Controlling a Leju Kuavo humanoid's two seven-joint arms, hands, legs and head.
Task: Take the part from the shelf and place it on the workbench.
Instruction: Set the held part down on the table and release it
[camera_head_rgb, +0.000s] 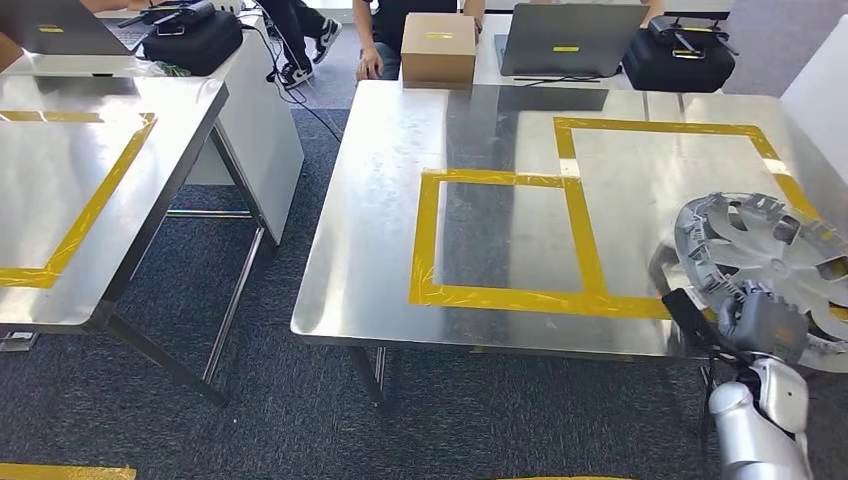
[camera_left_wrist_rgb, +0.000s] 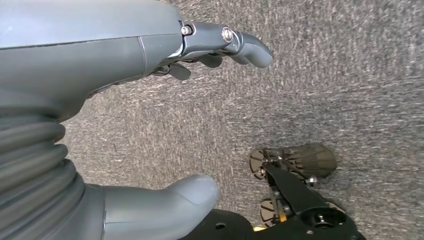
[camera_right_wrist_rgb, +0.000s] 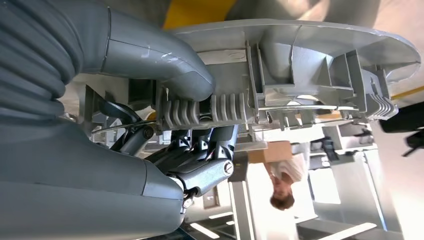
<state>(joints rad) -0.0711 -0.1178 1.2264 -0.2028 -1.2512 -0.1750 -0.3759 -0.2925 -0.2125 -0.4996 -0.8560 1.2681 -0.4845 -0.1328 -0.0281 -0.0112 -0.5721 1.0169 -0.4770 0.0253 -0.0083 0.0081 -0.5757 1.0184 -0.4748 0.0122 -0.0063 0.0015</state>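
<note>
The right hand (camera_head_rgb: 765, 325) grips the part (camera_head_rgb: 770, 250), a round grey ribbed plastic disc that looks like a wheel cover. It holds the part by the rim at the near right corner of the bench (camera_head_rgb: 380, 200), over the steel top and partly over the near edge. In the right wrist view the thick thumb (camera_right_wrist_rgb: 165, 62) lies on one face of the part (camera_right_wrist_rgb: 310, 65) and the darker fingers (camera_right_wrist_rgb: 200, 150) curl against the ribbed underside, so it is pinched between them. Whether the part touches the bench top I cannot tell.

The left hand (camera_left_wrist_rgb: 150, 100) hangs over grey carpet (camera_left_wrist_rgb: 325, 90), its fingers (camera_left_wrist_rgb: 235, 45) and thumb apart, with nothing between them.

Yellow tape (camera_head_rgb: 500, 240) marks two joined squares on the bench top. At the far edge stand a cardboard box (camera_head_rgb: 438, 45), a laptop (camera_head_rgb: 572, 38) and a black case (camera_head_rgb: 678, 55), with a person (camera_head_rgb: 400, 20) behind. A second steel bench (camera_head_rgb: 90, 180) stands to the left.
</note>
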